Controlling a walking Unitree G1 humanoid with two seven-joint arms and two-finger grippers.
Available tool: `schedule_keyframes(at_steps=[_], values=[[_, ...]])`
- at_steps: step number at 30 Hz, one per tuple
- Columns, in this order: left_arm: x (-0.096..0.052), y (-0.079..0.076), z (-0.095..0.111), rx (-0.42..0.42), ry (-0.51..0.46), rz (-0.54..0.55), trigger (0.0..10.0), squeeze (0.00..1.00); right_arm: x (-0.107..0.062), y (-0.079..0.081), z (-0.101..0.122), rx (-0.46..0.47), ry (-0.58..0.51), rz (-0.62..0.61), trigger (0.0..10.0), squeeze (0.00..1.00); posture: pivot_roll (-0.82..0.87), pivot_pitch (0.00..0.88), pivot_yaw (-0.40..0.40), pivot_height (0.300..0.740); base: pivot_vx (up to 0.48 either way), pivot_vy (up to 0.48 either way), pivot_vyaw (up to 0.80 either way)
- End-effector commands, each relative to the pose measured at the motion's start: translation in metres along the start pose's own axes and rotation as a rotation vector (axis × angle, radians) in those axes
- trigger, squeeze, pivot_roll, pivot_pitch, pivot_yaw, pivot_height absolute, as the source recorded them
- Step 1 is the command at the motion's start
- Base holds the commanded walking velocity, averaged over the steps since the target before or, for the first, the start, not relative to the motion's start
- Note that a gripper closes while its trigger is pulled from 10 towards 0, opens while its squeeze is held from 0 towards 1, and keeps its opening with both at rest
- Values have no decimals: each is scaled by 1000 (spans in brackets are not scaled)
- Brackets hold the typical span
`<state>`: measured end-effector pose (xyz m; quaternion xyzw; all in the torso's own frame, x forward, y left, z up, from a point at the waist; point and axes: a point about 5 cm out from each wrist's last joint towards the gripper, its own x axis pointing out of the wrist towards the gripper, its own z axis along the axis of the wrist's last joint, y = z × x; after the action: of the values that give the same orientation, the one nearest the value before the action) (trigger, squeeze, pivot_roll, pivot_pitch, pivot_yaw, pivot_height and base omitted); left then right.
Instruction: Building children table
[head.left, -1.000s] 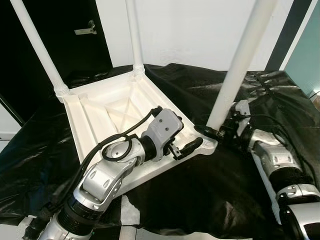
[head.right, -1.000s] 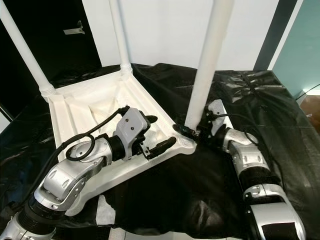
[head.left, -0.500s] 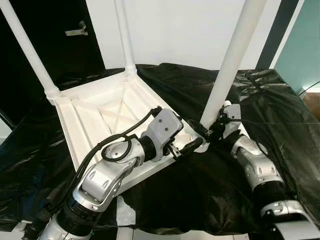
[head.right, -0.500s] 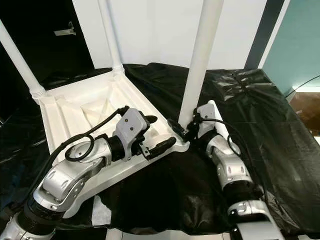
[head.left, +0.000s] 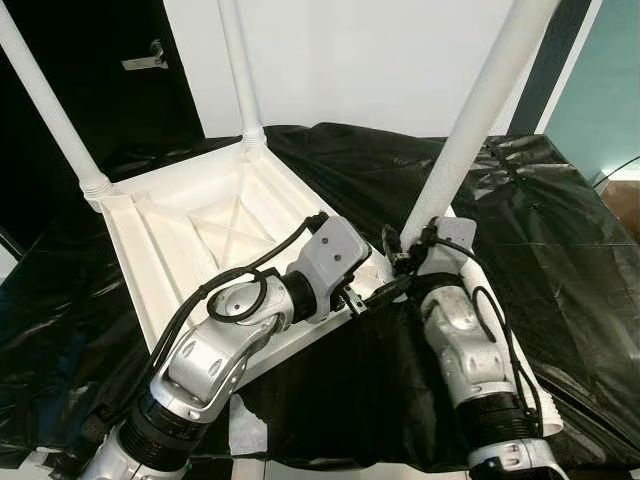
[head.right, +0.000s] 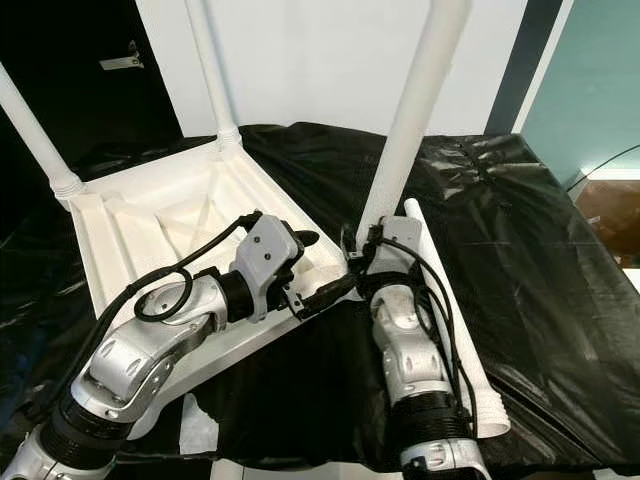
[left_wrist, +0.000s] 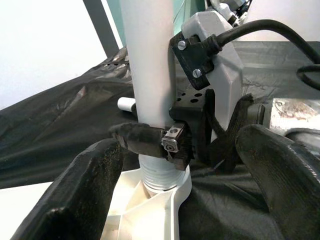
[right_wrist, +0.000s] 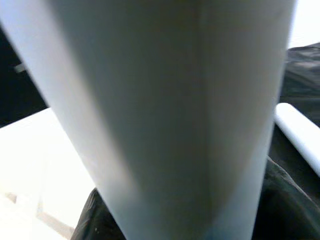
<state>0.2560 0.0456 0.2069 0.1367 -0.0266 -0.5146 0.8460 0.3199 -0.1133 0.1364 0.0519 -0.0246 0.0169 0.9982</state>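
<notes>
Right pincer (left_wrist: 172, 142) clamped round white leg (head.left: 470, 125); left pincer (head.left: 385, 293) wide, no writing legible.

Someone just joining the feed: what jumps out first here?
A white children's table lies upside down on black sheeting, three legs standing up. The right gripper clamps the nearest leg just above its threaded socket, while the left gripper is open at that same corner. A fourth loose leg lies beside the right arm.
</notes>
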Motion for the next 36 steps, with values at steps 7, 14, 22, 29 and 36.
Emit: schedule_keyframes(at_steps=[7,14,22,29,36], values=[[-2,-1,0,4,7,-36,10000,0,-13,-3,-38,-145,209,7,10000,0,-45,23,29,740,0,0,0],[-4,2,-3,4,16,-30,10000,0,-15,-16,-32,-174,180,120,10000,0,-48,20,29,740,0,0,0],[-12,-1,-22,38,115,-108,10000,0,-20,-60,-16,-152,153,394,10000,0,-58,21,41,740,0,0,0],[-28,-6,-33,70,222,-251,10000,0,-20,-86,-9,-166,203,592,10000,0,-52,26,50,740,0,0,0],[-36,-1,-35,79,260,-272,10000,0,-16,-96,-7,-158,284,755,10000,0,-40,29,54,740,0,0,0]])
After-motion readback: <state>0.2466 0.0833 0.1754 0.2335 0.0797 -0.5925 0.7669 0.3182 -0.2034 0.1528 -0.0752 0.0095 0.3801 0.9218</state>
